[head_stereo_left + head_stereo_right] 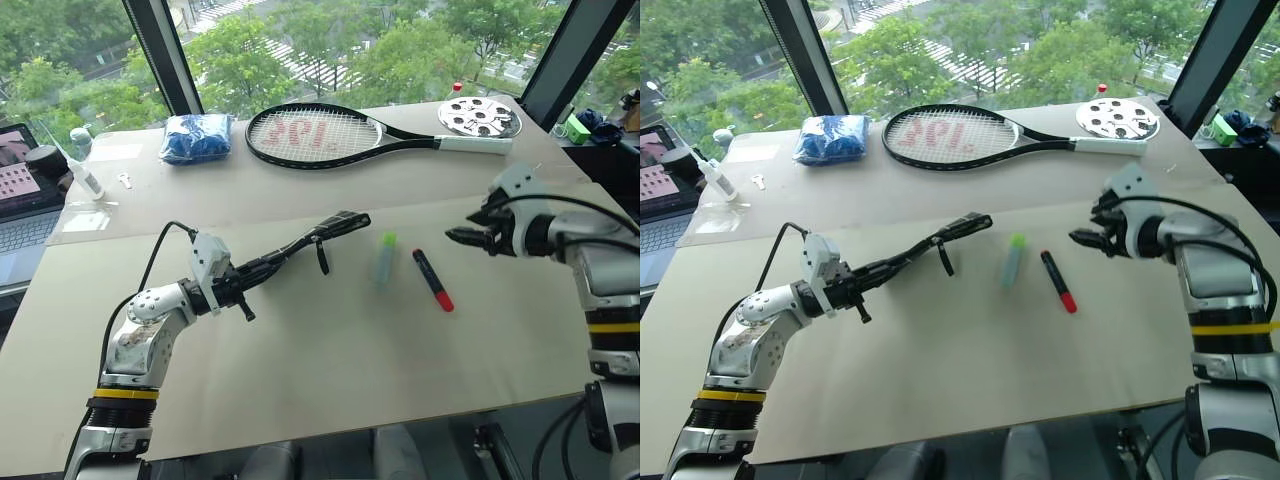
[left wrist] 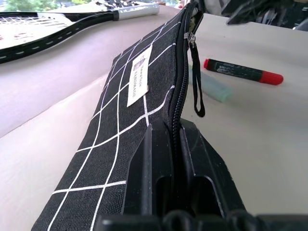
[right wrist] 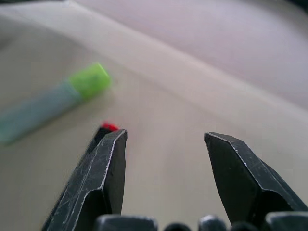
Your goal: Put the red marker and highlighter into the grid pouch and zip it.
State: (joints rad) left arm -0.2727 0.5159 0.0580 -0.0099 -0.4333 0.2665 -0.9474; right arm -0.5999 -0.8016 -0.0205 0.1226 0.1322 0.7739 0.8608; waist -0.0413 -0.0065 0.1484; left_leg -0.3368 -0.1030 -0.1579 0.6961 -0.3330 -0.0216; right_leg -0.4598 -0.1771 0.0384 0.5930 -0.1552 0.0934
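Black left jaws pinch grid pouch (image 1: 300,243); right jaws gape empty.

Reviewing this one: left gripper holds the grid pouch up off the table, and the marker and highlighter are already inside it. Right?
Not quite. The left gripper is shut on the grid pouch and holds it up, but the marker and highlighter lie side by side on the table, outside the pouch. The left eye view shows this. The right gripper hangs open beside them.

One pouch (image 1: 300,243) — one marker (image 1: 433,280), one highlighter (image 1: 384,256)
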